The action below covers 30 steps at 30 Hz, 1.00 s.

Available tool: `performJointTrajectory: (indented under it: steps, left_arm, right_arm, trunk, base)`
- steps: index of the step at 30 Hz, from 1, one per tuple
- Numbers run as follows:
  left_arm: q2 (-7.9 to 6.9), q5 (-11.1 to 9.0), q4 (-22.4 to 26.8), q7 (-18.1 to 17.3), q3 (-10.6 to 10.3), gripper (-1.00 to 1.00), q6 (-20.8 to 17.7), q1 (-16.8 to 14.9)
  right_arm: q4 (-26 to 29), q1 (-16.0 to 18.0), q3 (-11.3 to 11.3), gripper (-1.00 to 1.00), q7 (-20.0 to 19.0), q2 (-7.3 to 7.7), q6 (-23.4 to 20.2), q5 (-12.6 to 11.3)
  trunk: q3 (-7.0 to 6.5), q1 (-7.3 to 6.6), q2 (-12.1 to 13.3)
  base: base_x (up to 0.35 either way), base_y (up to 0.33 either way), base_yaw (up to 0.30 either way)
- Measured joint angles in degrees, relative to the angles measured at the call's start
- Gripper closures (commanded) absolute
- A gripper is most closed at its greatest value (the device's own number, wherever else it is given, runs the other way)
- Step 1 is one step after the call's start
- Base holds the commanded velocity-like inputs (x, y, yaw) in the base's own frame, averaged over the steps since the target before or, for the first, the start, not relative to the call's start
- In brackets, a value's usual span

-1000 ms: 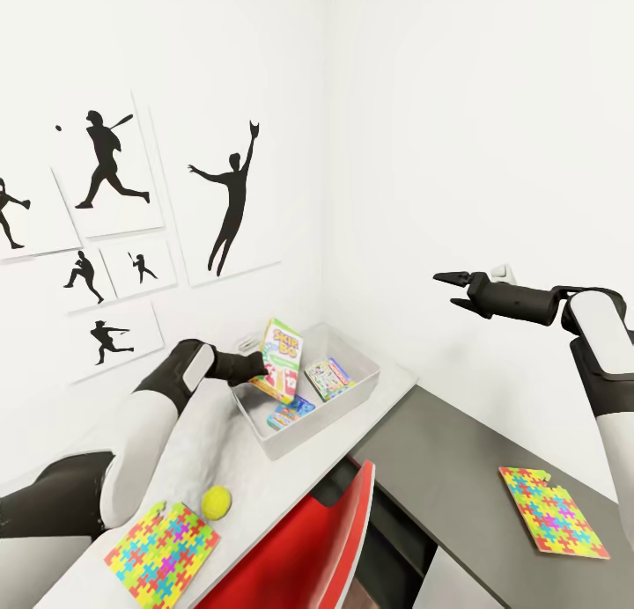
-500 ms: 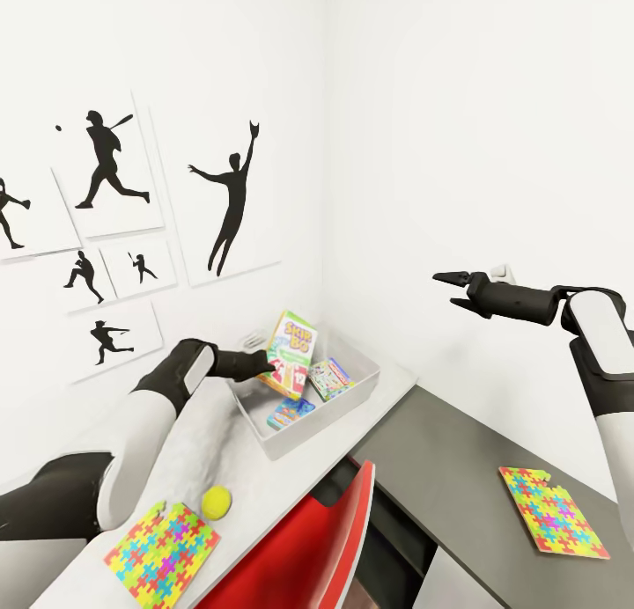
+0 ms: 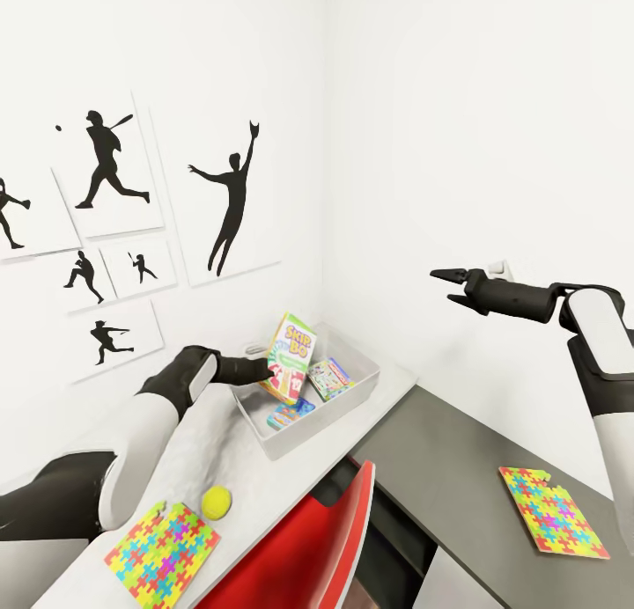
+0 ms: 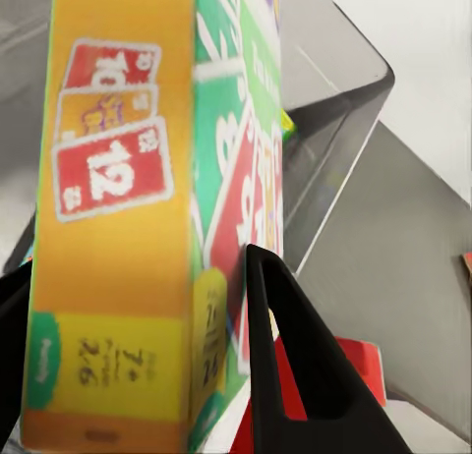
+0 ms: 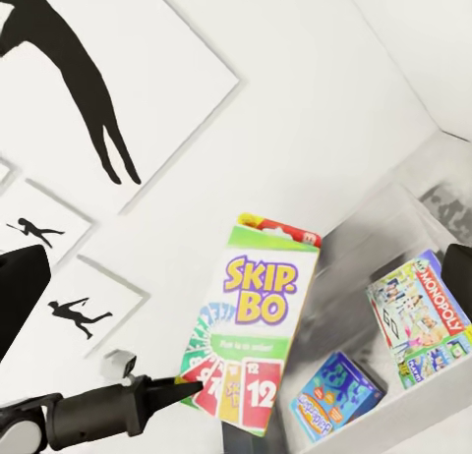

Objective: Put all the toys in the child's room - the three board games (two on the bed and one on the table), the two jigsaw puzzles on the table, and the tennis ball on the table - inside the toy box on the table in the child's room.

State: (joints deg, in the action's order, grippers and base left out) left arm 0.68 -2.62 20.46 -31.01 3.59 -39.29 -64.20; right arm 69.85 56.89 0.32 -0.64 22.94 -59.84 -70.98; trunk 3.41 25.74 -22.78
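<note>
My left gripper [image 3: 264,370] is shut on the green-topped board game [image 3: 291,357], holding it upright over the near-left end of the grey toy box [image 3: 367,383]. In the left wrist view the game [image 4: 128,228] sits between my fingers [image 4: 285,356]. Two other board games lie in the box, a pale printed one [image 3: 328,377] and a light blue one [image 3: 291,413]. The tennis ball [image 3: 217,502] and one jigsaw puzzle [image 3: 163,552] rest on the white table [image 3: 211,451]. The other jigsaw puzzle [image 3: 552,509] lies on the dark grey cabinet. My right gripper [image 3: 449,288] hangs open in the air.
A red chair [image 3: 304,543] stands against the table's front edge, below the toy box. The lower dark grey-topped cabinet [image 3: 449,464] runs along the right wall. Black athlete pictures [image 3: 231,195] hang on the left wall behind the table.
My left gripper has carried the green-topped board game a little to the right, further over the toy box, and stood it more upright. The right arm has barely moved.
</note>
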Motion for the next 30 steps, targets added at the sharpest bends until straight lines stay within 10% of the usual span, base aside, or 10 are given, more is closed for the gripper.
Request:
performJointTrajectory:
  steps: [30]
  left_arm:
    - [0.73,2.74,-0.03,-3.18,-0.20,1.00,1.59,0.00]
  right_arm:
    - [0.20,0.00,-0.01,-1.00,0.16,-0.03,0.00,0.11]
  trunk:
    - [0.00,0.00,0.00]
  base:
    - [0.000,0.000,0.000]
